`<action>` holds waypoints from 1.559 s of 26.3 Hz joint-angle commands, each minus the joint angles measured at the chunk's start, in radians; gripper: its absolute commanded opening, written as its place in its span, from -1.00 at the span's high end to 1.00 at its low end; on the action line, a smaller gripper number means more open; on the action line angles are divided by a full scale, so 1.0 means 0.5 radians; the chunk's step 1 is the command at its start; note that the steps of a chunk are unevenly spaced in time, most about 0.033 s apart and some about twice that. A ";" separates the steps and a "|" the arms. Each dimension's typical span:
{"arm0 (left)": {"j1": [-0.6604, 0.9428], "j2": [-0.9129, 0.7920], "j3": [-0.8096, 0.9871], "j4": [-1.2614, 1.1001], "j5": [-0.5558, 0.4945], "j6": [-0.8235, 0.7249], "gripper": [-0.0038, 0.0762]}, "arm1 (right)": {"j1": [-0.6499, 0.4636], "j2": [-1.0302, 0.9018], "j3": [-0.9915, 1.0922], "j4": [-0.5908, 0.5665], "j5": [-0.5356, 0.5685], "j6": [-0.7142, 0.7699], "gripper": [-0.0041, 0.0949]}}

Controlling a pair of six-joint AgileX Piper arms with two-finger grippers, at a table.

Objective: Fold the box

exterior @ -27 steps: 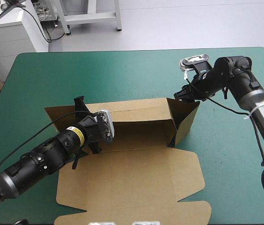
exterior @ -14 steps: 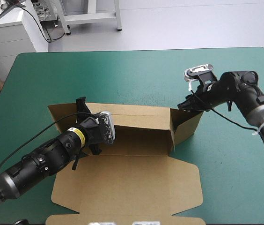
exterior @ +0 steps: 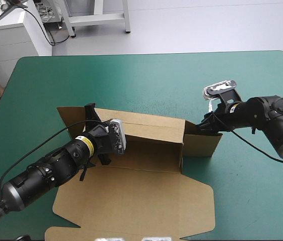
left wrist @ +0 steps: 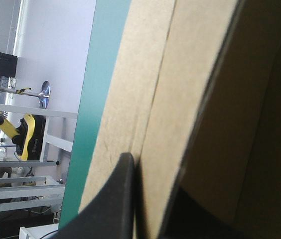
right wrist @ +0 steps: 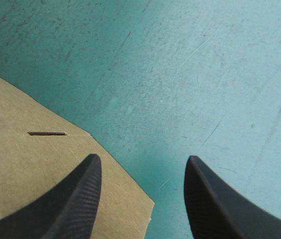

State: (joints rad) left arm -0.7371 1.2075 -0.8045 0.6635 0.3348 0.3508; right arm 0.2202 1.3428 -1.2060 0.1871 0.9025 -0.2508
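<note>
Left jaws still clamp the box; right jaws, apart, have moved rightward and lower.

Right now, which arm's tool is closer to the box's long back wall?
Left. The left tool is clamped on the back wall near its left end. The right tool is past the wall's right end, open, over the edge of the end flap.

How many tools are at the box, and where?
2. The left tool is shut on the box's raised back wall near its left end. The right tool is open at the box's right end, half over board, half over the teal-green cover.
</note>
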 commanded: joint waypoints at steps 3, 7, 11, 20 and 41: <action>0.000 0.105 0.075 0.056 0.309 -0.459 0.92 | 0.004 -0.062 -0.260 -0.226 -0.015 0.150 -0.04; 0.000 0.105 0.075 0.316 0.309 -0.739 0.92 | 0.004 -0.042 -0.409 -0.226 0.001 0.144 -0.04; 0.000 0.105 0.071 0.370 0.313 -0.797 0.92 | 0.004 0.113 -0.587 -0.188 0.125 0.144 -0.04; 0.000 0.105 0.071 0.370 0.326 -0.797 0.92 | 0.004 0.137 -0.394 -0.011 0.527 0.039 -0.04; 0.000 0.105 0.071 0.370 0.308 -0.793 0.92 | 0.250 -0.527 0.572 0.605 -0.072 -0.249 -0.04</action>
State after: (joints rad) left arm -0.7418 1.2389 -0.7982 0.9595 0.3169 0.0086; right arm 0.3021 1.1015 -0.8993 0.4533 0.9156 -0.3615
